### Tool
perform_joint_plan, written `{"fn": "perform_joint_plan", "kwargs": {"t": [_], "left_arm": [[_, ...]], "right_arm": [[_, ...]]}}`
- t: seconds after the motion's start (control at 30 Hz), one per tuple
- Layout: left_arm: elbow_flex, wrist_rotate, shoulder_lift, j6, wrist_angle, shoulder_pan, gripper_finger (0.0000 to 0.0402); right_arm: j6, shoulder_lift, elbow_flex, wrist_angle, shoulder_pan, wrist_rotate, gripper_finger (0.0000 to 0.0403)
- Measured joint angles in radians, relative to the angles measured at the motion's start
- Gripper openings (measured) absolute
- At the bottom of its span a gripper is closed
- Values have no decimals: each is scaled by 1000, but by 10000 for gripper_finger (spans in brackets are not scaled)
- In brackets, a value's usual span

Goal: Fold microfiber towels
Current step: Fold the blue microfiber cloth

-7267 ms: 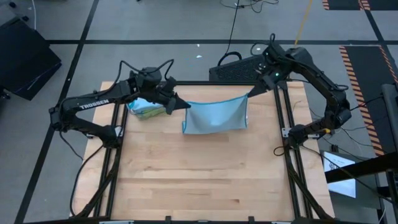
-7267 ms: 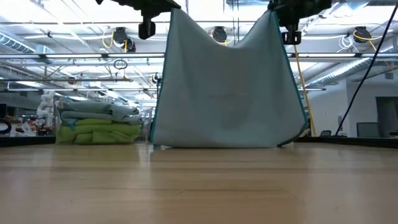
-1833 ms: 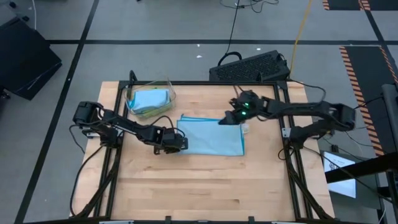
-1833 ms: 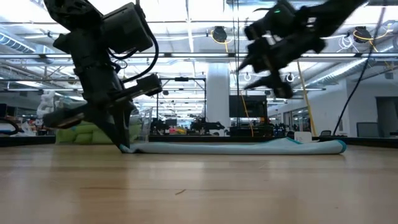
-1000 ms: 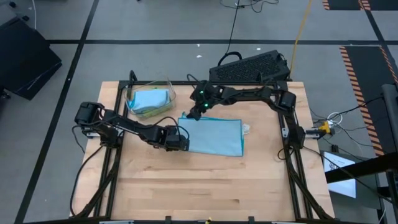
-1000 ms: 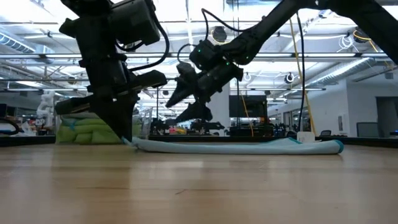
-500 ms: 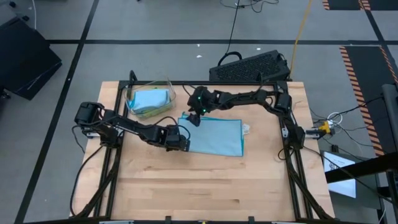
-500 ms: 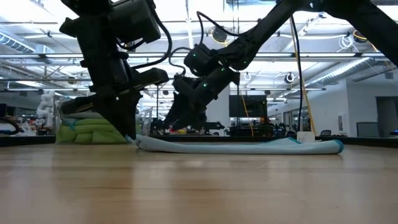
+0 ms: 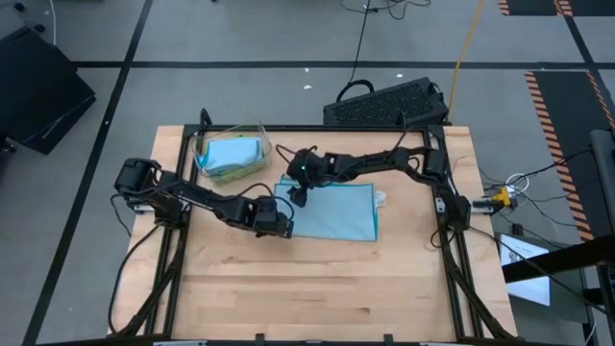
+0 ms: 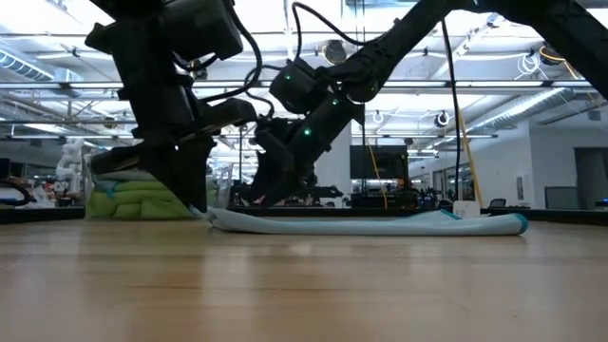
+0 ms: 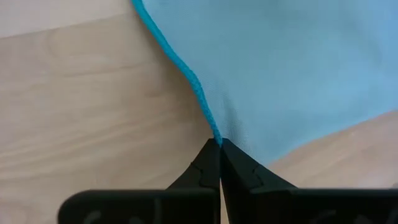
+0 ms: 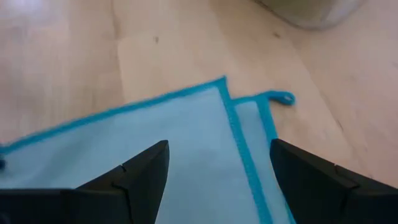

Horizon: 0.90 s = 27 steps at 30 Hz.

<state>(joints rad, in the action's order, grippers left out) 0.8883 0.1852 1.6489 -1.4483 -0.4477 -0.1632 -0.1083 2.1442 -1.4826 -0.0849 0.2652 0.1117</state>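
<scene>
A light blue microfiber towel point(image 9: 332, 211) lies folded flat on the wooden table; in the low view it is a thin strip point(image 10: 366, 225). My left gripper point(image 9: 282, 229) is shut at its near left corner. My right gripper point(image 9: 297, 197) hovers open just above the towel's far left corner point(image 12: 224, 82), one finger on either side and touching nothing. There two stacked layers show, the lower one ending in a small loop point(image 12: 283, 98). More towels, blue over lime green, sit in a clear bin point(image 9: 231, 154). My left gripper pinches the towel's darker blue hem point(image 11: 214, 132) between its two shut fingers, at the near left corner. The fingers point(image 10: 198, 201) come steeply from above, slanting from the table's left. The towel lies on the table; how many layers are held I cannot tell.
The clear bin stands at the table's far left; its stack of towels point(image 10: 142, 195) shows behind my left arm. A black case point(image 9: 384, 104) lies beyond the far edge. Black frame rails point(image 9: 437, 221) run along both sides. Bare wood point(image 9: 317, 288) stretches to the near edge.
My right gripper has come down and toward the near edge, onto the towel's far left corner, rolling its wrist as it went; it has opened. The towel, which hung between my grippers, now lies folded on the table.
</scene>
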Motion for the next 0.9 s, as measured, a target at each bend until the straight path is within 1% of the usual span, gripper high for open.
{"fn": "perform_joint_plan", "kwargs": {"t": [0.1,0.2,0.37,0.47,0.53,0.6,0.77,0.9], "left_arm": [[0,0,0,0,1,-11,0],[0,0,0,0,4,-21,0],[0,0,-1,3,3,-31,0],[0,1,-1,16,3,-31,0],[0,7,-1,25,4,-31,0],[0,19,-1,26,4,-31,0],[0,42,-1,29,8,-31,0],[0,60,-1,29,8,-29,1]], "right_arm": [[-48,15,0,9,-11,-36,270],[-68,40,1,14,-4,-37,270],[-48,57,-2,9,7,-33,268],[-20,58,-2,1,7,-38,253],[-8,59,-2,1,3,-43,233],[2,59,-2,-7,-3,-60,203],[0,59,27,-5,-14,-86,107],[-64,58,89,-10,-14,-64,35]]}}
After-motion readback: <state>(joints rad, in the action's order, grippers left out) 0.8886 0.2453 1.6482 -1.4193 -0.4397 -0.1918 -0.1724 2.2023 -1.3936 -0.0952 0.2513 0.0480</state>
